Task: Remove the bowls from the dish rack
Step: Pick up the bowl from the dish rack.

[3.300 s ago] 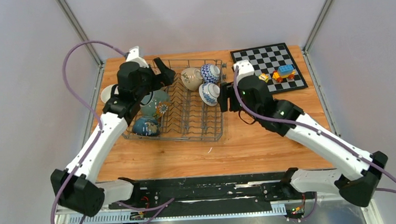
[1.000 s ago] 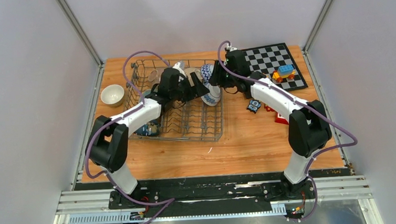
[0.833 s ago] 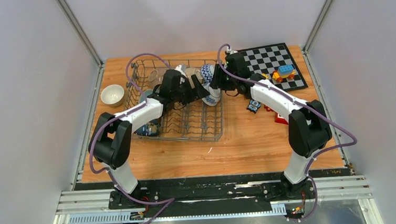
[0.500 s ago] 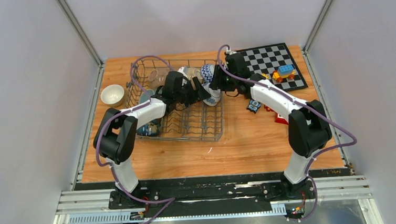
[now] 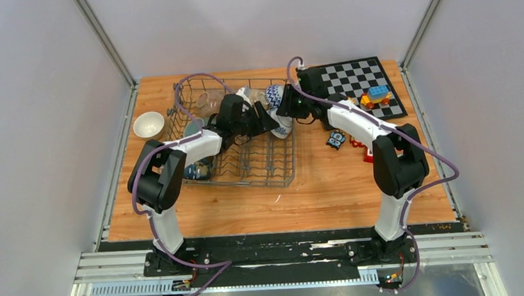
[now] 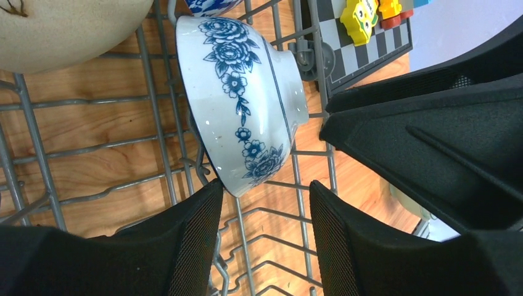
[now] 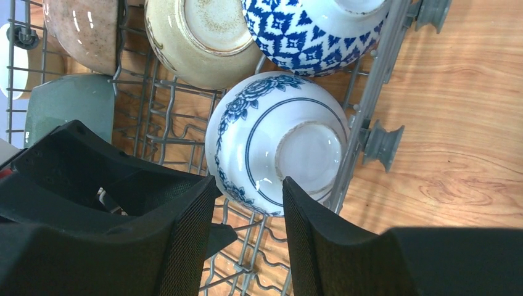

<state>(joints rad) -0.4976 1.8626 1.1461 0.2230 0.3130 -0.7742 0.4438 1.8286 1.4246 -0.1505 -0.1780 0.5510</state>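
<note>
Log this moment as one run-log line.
phase: pre-grasp | left gripper: open, astride floral bowl rim | right gripper: open, at its base | dish rack: not yet emptied | white bowl: on table, left of rack

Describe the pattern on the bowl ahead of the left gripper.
Bowl: white with blue flowers; clearest in left wrist view.

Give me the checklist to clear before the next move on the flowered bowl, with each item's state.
1. Flowered bowl sits in the dish rack, on its side: ok.
2. Left pincer straddles the bowl's lower edge, jaws apart: ok.
3. Right pincer lined up on that bowl, jaws apart: ok.
4. Only one arm at the bowl: not ok, both pincers crowd it.
5. Bowl free of the patterned bowl beside it: cannot tell.
</note>
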